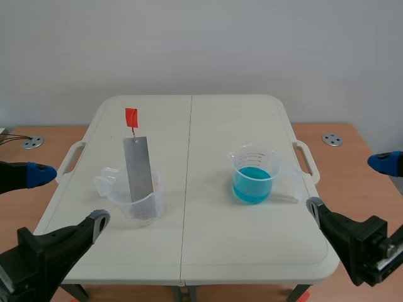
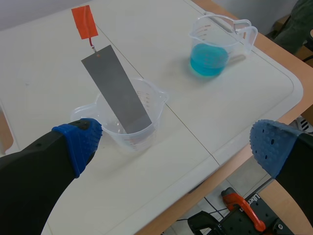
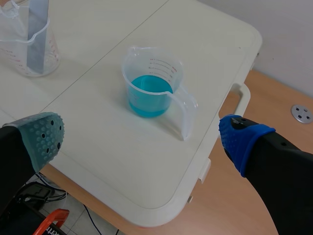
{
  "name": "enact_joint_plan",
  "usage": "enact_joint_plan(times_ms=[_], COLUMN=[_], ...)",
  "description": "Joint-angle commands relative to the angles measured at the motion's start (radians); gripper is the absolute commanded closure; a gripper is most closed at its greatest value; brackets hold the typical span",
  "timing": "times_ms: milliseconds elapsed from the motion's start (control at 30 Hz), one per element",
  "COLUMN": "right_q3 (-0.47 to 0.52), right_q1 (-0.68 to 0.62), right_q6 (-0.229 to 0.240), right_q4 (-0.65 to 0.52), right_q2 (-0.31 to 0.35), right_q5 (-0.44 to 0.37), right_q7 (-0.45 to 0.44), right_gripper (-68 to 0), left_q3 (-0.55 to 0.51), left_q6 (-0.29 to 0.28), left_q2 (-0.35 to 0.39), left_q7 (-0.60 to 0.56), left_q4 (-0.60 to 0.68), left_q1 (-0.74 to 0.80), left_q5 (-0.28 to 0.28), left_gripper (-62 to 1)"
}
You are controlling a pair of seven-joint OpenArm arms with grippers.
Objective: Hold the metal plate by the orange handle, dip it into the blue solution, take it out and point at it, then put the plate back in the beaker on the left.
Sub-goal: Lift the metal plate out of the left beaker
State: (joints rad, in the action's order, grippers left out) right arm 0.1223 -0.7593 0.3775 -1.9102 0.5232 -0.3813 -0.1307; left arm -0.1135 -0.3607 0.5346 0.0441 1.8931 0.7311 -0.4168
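Nearest: left pincer (image 1: 68,197) and right pincer (image 1: 347,184) both hang well above the counter's (image 1: 208,245) near corners. Fingers wide apart on each, nothing between them.

Left beaker (image 1: 150,206): clear, light-looking plastic, set in from the near left edge. Metal plate (image 1: 137,168) stands in it, foot at the bottom, leaning on the rim. Orange handle (image 1: 131,117) is at the top, joined by a thin wire link, clear of everything. Untouched; step one not begun.

Further right: second beaker (image 1: 242,160), about half full of blue solution (image 1: 252,186), its grip pointing toward the counter's right edge.

Risks, as I judge them:
- The handle is small and hangs on a link. A pinch that lands off-centre would shove it aside, and the plate would swing or twist under it.
- The plate is tall against its beaker. A lift too low or slanted would drag the rim and tip the beaker.
- A swinging plate entering the second beaker could knock the wall and slop blue liquid.
- A wet plate carried back would drip across the middle seam.

Room: bare counter between the beakers, well apart. Plenty beyond them to the far edge. The right beaker sits closer to its side edge than the left.
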Motion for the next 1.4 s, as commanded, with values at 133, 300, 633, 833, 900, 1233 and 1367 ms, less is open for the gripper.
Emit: enact_joint_plan(times_ms=[133, 300, 633, 833, 900, 1233, 1367], right_q3=[0.001, 0.001, 0.001, 0.001, 0.001, -0.005, -0.037], right_q1=[0.014, 0.014, 0.014, 0.014, 0.014, 0.066, 0.113], right_q6=[-0.003, -0.003, -0.003, -0.003, -0.003, 0.019, 0.019], right_q4=[-0.012, -0.012, -0.012, -0.012, -0.012, -0.012, -0.012], right_q2=[0.0, 0.0, 0.0, 0.0, 0.0, 0.0, 0.0], right_q5=[-0.003, -0.003, -0.003, -0.003, -0.004, -0.008, -0.016], right_q7=[-0.014, -0.014, -0.014, -0.034, -0.048, -0.055, -0.052], right_gripper=[-66.3, -66.3, -66.3, -66.3, -66.3, -66.3, -66.3], left_q3=[0.003, 0.003, 0.003, 0.003, 0.003, 0.002, 0.001], left_q6=[-0.002, -0.002, -0.002, -0.001, -0.001, 0.012, 0.063], left_q2=[-0.002, -0.002, -0.002, -0.002, -0.002, -0.002, -0.002], left_q7=[-0.016, -0.016, -0.016, -0.015, -0.015, -0.016, -0.017], left_q4=[0.004, 0.004, 0.004, 0.004, 0.004, 0.004, 0.004], left_q1=[-0.001, -0.001, -0.001, -0.003, -0.003, 0.056, 0.146], left_q5=[-0.009, -0.009, -0.009, -0.006, -0.006, 0.003, 0.057], left_gripper=[-62.3, -62.3, -62.3, -30.5, -6.5, -1.9, -1.9])
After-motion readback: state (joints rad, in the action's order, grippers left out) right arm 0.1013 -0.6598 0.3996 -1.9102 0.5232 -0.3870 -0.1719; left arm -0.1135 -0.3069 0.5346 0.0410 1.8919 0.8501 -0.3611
